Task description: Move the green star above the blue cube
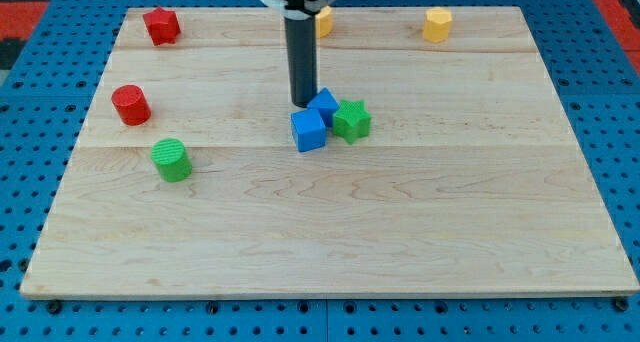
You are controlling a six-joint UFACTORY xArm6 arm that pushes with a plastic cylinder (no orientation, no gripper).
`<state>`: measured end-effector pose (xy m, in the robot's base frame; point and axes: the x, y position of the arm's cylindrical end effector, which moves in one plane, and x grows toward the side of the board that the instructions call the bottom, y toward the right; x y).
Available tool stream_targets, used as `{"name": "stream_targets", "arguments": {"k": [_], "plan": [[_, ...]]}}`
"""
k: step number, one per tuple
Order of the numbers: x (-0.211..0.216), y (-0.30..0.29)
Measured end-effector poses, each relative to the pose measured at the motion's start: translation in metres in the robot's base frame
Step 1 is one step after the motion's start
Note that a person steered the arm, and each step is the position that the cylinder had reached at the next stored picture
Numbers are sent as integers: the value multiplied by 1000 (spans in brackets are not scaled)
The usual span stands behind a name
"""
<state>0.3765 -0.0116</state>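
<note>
The green star [352, 120] lies near the board's middle, touching the right side of two blue blocks. The blue cube [309, 129] sits to the star's left and slightly lower. A second blue block [324, 104] sits just above, between cube and star. My tip [302, 104] comes down from the view's top and stands just above the blue cube, at the left of the second blue block, apart from the star.
A red block [161, 25] sits at the top left and a red cylinder [130, 104] at the left. A green cylinder [171, 159] lies below it. A yellow block [323, 21] shows partly behind the rod; another yellow block [437, 24] sits at the top right. The wooden board [330, 242] lies on a blue pegboard.
</note>
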Motion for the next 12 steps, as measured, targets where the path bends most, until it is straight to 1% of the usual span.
{"name": "stream_targets", "arguments": {"k": [1, 2, 3, 5, 6, 7, 8, 9, 12], "plan": [[10, 19], [-2, 37], [-2, 100], [35, 114], [49, 106], [21, 43], [-13, 33], [-28, 37], [-26, 49]]}}
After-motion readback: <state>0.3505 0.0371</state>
